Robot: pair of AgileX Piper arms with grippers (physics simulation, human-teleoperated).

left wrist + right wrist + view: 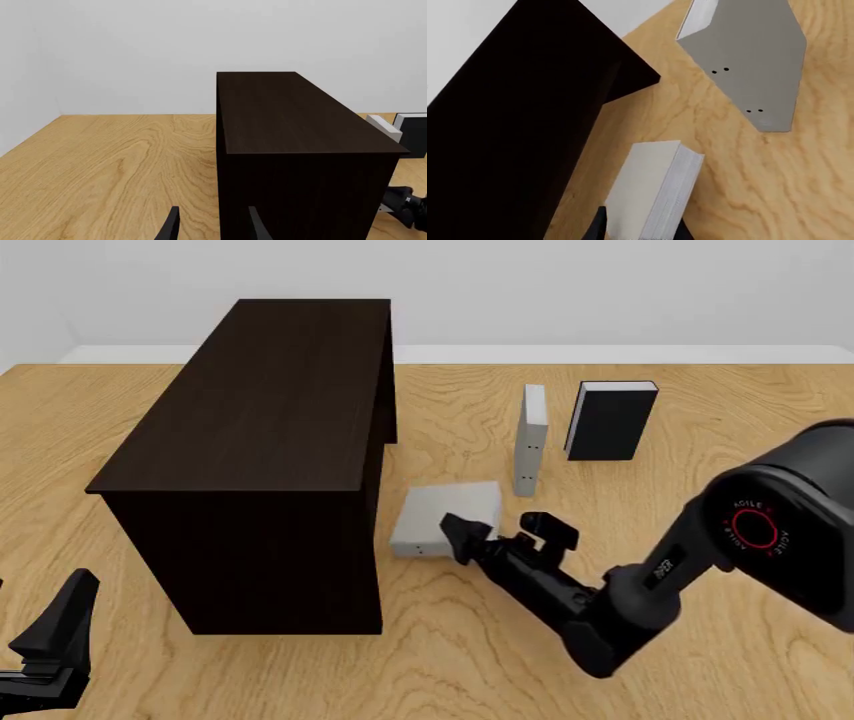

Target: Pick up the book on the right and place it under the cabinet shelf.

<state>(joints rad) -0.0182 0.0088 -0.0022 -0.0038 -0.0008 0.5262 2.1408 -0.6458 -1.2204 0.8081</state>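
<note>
The light-grey book (445, 517) lies flat on the table, close to the right side of the dark-brown cabinet (254, 400). My right gripper (507, 532) is open at the book's near right edge. One finger (467, 536) overlaps that edge and the other stands clear to the right. In the right wrist view the book (650, 185) fills the gap between the open jaws of the right gripper (642, 232), with the cabinet (514, 130) beside it. My left gripper (47, 650) is open and empty at the near left, in front of the cabinet (300, 150).
A narrow grey-white book (531, 440) stands edge-on behind the right gripper and also shows in the right wrist view (747, 55). A black-covered book (611, 420) stands to its right. The right arm (407, 205) shows past the cabinet in the left wrist view.
</note>
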